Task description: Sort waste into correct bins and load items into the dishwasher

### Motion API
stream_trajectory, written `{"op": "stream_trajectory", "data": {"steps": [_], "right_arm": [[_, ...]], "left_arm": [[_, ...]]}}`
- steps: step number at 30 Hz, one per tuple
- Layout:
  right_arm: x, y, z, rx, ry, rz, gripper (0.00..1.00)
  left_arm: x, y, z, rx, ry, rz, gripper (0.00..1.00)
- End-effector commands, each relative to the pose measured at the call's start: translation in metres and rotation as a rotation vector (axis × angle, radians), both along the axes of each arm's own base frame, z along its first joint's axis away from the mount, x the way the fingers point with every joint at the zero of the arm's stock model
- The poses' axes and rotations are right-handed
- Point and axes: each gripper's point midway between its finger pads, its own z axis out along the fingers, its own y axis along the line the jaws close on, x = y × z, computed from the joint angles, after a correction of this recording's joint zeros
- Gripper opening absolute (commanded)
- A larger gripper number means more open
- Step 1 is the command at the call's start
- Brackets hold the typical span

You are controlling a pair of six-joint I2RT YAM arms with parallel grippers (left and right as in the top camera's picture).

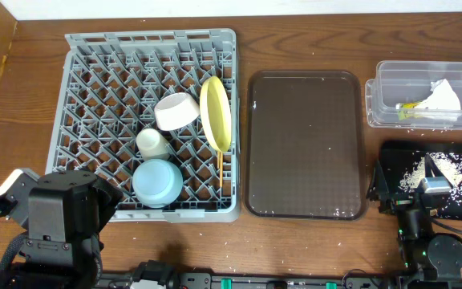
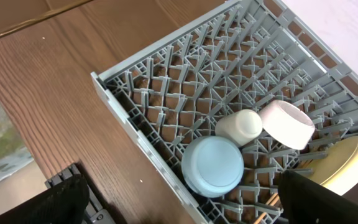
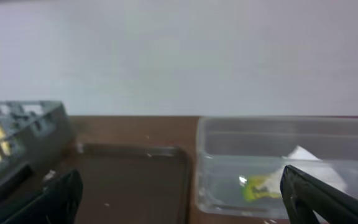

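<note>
Left gripper point(image 2: 180, 186) spread wide, empty, right gripper point(image 3: 180, 183) likewise

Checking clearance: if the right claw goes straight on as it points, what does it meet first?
Probably the near wall of the clear tub, with the napkin inside; it sits ahead, right of centre between the fingers of the right claw. The tray lies lower, to the left. Depth is unclear.

Free room is left over the far and left pegs of the grey dish rack point(image 1: 103, 88), while its near-right part is crowded by the light blue cup point(image 1: 157, 182), small white cup point(image 1: 152, 144), white bowl point(image 1: 176, 111) and upright pale yellow plate point(image 1: 215, 112).
</note>
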Motion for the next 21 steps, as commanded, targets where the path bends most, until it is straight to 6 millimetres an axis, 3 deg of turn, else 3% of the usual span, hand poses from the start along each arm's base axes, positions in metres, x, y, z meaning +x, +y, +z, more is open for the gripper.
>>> {"op": "stream_trajectory", "data": {"steps": [1, 4, 11, 21], "right_arm": [[0.000, -0.010, -0.013, -0.069, 0.045, -0.041, 0.99], [0.000, -0.020, -0.031, -0.076, 0.121, -0.083, 0.99], [-0.001, -0.038, -0.033, -0.073, 0.129, -0.166, 0.99], [-0.001, -0.039, -0.032, -0.072, 0.126, -0.167, 0.99]], "left_arm": [[-0.001, 0.003, 0.003, 0.005, -0.010, 0.019, 0.98], [-0.001, 0.003, 0.003, 0.005, -0.010, 0.019, 0.98], [-0.001, 0.003, 0.003, 0.005, -0.010, 0.019, 0.98], [-0.001, 0.003, 0.003, 0.005, -0.010, 0.019, 0.98]]}}
